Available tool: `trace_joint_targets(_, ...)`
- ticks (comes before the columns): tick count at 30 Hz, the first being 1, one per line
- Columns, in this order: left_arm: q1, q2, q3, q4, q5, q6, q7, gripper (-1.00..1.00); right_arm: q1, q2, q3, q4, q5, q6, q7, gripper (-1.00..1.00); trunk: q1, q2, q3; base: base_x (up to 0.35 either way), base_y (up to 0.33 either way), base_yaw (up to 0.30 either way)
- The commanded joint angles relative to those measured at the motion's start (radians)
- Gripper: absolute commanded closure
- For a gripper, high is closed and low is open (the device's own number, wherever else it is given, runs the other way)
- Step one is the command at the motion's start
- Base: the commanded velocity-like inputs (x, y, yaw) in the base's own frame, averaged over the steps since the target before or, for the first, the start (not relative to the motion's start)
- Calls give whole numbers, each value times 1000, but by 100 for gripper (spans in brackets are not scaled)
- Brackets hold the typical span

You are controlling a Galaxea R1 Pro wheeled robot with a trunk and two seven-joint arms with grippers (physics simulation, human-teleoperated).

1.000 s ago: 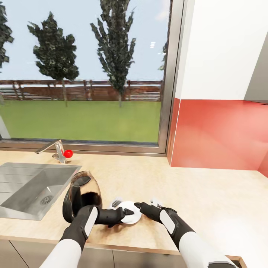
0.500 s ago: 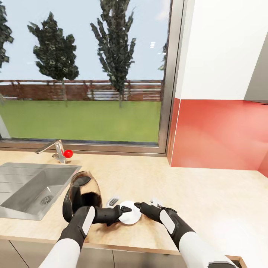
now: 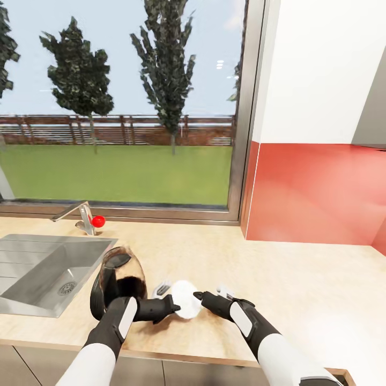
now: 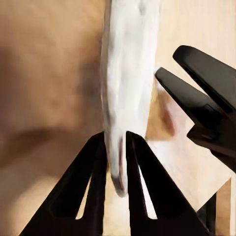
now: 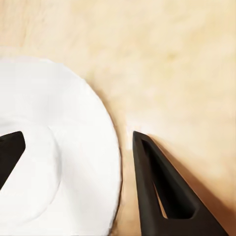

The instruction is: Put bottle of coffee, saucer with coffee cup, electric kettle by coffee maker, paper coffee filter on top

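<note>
Stretching from the steel sink (image 3: 32, 268) to the red backsplash, the pale wood-grain kitchen countertop (image 3: 300, 279) is hosting the saucer step of the coffee station. The dark glass coffee maker carafe (image 3: 117, 281) is standing upright near the counter's front edge. Just beside it, the round white ceramic saucer (image 3: 185, 298) is being tipped up on its rim, its flat face turning toward the head camera and its long axis running roughly vertical (edge-on in the left wrist view). The left gripper (image 3: 172, 307) is pinching the saucer's rim (image 4: 123, 98) between closed fingers, while the right gripper (image 3: 197, 295) is standing spread, one finger (image 5: 167, 191) off the plate. Next, judging by this, the saucer needs lowering flat beside the carafe.
</note>
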Motion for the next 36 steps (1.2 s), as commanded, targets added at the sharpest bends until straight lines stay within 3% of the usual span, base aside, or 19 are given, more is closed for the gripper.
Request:
trace_joint_targets(1,-1,-1,5,0,6,7,-1,100,0,0,-2,-1,-1,6,1,-100,0,-1,-1,0,0,0)
trace_joint_targets(19,-2,-1,5,1,6,7,-1,100,0,0,-5,-14,-3,6,1,-100,0,-1,-1,0,0,0)
trace_joint_targets(25,-8,-1,4,1,7,7,-1,100,0,-2,-10,-201,-2,9,-3,-100,0,-1,-1,0,0,0)
trace_joint_targets(29,-11,-2,4,0,8,7,-1,100,0,-38,-15,-303,-2,10,-4,-100,0,-1,-1,0,0,0)
trace_joint_targets(33,-13,-4,5,0,9,7,-1,100,0,-83,-19,-343,-5,7,-5,-100,0,-1,-1,0,0,0)
trace_joint_targets(36,-14,-4,6,0,10,6,-1,100,0,-98,-25,-394,-6,6,-4,-100,0,-1,-1,0,0,0)
